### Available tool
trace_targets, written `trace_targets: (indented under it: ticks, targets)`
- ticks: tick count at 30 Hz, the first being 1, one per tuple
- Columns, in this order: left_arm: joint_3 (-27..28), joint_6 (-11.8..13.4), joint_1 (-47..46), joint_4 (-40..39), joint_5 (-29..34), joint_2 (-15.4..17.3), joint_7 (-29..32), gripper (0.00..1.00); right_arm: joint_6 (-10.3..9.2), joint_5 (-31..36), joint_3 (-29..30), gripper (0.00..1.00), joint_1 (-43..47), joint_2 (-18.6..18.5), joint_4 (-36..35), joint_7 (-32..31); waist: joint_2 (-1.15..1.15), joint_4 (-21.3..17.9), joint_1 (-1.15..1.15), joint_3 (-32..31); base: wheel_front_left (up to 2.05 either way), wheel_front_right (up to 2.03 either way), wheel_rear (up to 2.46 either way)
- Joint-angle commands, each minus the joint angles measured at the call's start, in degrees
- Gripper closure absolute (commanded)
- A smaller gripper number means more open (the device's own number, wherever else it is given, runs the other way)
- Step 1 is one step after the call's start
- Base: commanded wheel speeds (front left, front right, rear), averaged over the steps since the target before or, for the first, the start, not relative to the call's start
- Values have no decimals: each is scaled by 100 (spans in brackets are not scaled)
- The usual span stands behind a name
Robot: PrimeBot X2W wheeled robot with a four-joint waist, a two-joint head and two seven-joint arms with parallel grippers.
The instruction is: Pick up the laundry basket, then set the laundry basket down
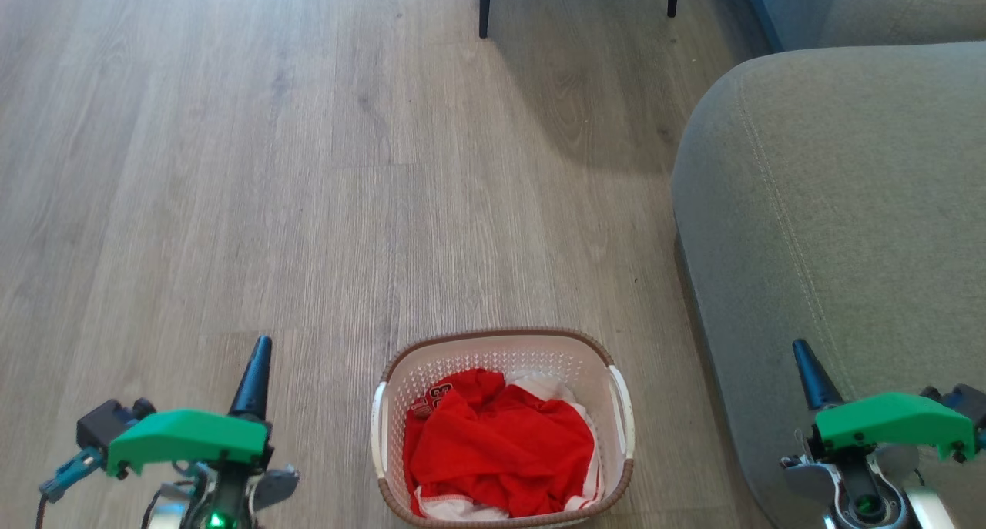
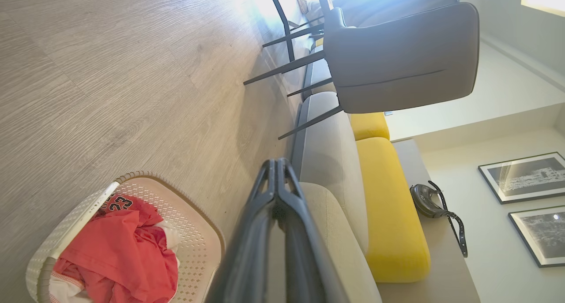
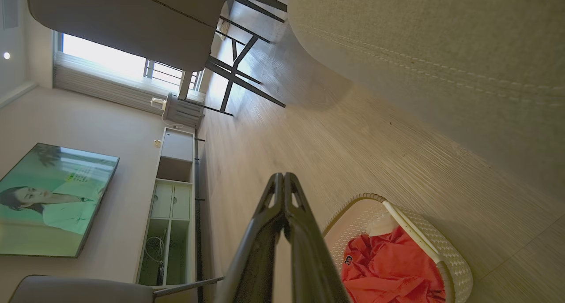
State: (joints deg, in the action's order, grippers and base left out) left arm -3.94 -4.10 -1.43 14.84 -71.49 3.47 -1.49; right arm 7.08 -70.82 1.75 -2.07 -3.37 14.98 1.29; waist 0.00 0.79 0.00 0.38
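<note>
Risk, left side: the left pincer (image 1: 259,356) has its two dark fingers pressed together and holds nothing. Brought to the basket like this, it could only prod the wall and push the light tub across the wood floor (image 1: 308,167); it should spread first. Risk, centre: the laundry basket (image 1: 493,358) carries a loose heap of red and white clothes (image 1: 501,444). A lift by one white side handle (image 1: 379,429), or with the two sides at unequal height, would probably tip it and spill the load. Risk, right side: the right pincer (image 1: 806,359) is also pressed together and empty, and shows against the grey sofa (image 1: 832,205). The sofa stands near the basket's right flank, so an inward swing could brush the cushion or crowd the right handle (image 1: 624,413). Position: the basket stands upright on the floor, low and central in the head view, between the two pincers and well apart from both. In the left wrist view the basket (image 2: 194,245) lies down-left of the left pincer (image 2: 279,165). In the right wrist view the basket (image 3: 443,245) lies down-right of the right pincer (image 3: 283,178). Neither pincer touches it.
</note>
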Motion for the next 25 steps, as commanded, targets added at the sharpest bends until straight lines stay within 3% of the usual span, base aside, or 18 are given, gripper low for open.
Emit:
trace_targets:
  ticks: [1,25]
  targets:
    - [215,-53,-346,-160,-128,89,47,100,29,-144,-45,100,-313,-86,-171,-49,0,-2,0,0,0,0,0]
    - [648,-245,-423,-111,-1540,81,451,100,37,-1575,198,100,-369,-74,-126,-452,0,-54,0,-14,0,0,0]
